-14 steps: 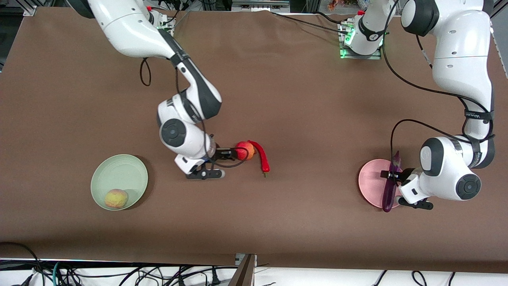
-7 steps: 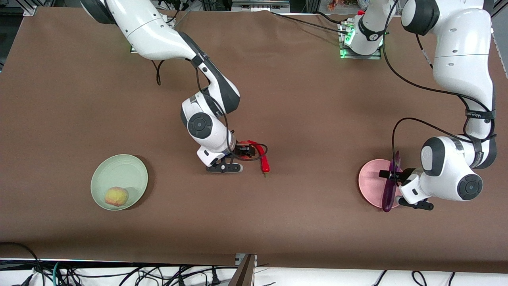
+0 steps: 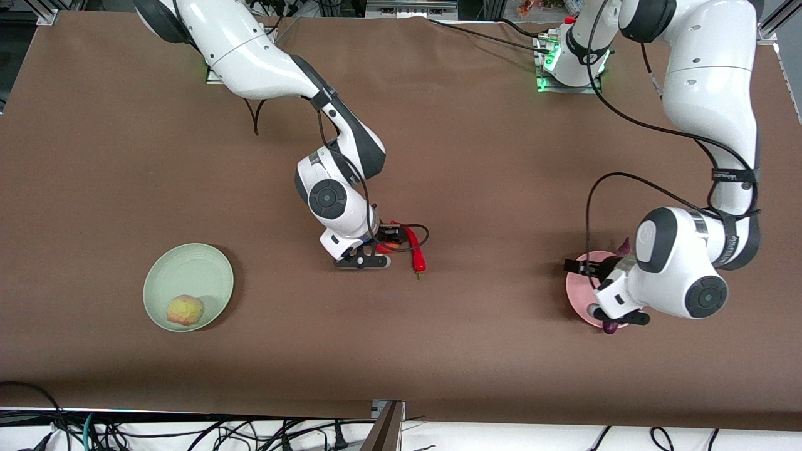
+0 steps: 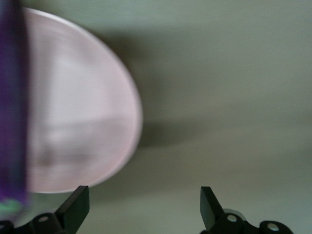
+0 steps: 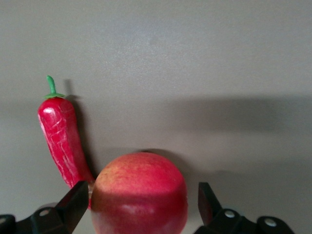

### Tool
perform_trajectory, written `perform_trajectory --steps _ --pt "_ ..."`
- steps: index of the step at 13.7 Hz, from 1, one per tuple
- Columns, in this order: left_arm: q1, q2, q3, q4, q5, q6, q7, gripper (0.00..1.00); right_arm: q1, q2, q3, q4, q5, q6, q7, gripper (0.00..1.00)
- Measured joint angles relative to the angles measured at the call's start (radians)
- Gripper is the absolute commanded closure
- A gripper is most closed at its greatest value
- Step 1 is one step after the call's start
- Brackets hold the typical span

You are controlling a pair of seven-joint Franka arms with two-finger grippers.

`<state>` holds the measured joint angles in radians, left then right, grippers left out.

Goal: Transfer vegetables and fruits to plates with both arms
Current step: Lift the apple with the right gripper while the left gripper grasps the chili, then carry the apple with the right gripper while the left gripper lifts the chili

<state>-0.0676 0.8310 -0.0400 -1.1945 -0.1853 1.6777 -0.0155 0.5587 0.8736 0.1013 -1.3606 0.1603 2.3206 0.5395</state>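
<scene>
Red shows at the middle of the table in the front view, where the right gripper (image 3: 383,241) sits low over the apple (image 3: 382,248), most of it hidden under the wrist. Just beside the gripper lies the chili (image 3: 415,247), its long axis running toward the front camera, stem tip at the nearer end. Well toward the right arm's end, the peach (image 3: 185,311) rests in the green plate (image 3: 188,287). The left gripper (image 3: 586,268) hangs over the pink plate (image 3: 579,289), and the eggplant (image 3: 611,327) lies on that plate under the wrist, only its ends peeking out, its length running from the robots' side toward the camera. In the left wrist view the fingers (image 4: 78,207) are spread wide with nothing between them, the pink plate (image 4: 83,107) below and the eggplant (image 4: 12,107) a long purple band at one edge. In the right wrist view the fingers (image 5: 75,202) stand apart on either side of the apple (image 5: 139,192), not pressing it, and the chili (image 5: 61,136) lies just beside it, green stem pointing away from the gripper.
</scene>
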Motion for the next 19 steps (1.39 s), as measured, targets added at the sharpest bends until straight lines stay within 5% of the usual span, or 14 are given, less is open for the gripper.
perform_trajectory --steps 3,4,10,14,19 --pt "-0.012 0.0 -0.084 0.001 -0.056 -0.001 -0.214 0.0 0.012 0.015 0.0 -0.005 0.0 0.025 0.0 0.69" --pt "-0.036 0.0 -0.104 0.0 -0.057 0.004 -0.294 0.0 0.013 0.013 0.0 -0.004 0.0 0.028 0.001 0.77" --pt "-0.267 0.035 -0.115 -0.031 -0.106 0.238 -0.684 0.0 -0.04 -0.021 -0.039 0.019 0.0 -0.078 -0.025 0.8" --pt "-0.311 0.06 -0.115 -0.037 -0.161 0.303 -0.755 0.0 -0.284 -0.093 -0.047 0.053 0.0 -0.314 -0.383 0.8" --pt "-0.422 0.102 -0.113 -0.046 -0.163 0.449 -0.85 0.01 -0.469 -0.092 -0.049 0.05 -0.071 -0.343 -0.68 0.8"
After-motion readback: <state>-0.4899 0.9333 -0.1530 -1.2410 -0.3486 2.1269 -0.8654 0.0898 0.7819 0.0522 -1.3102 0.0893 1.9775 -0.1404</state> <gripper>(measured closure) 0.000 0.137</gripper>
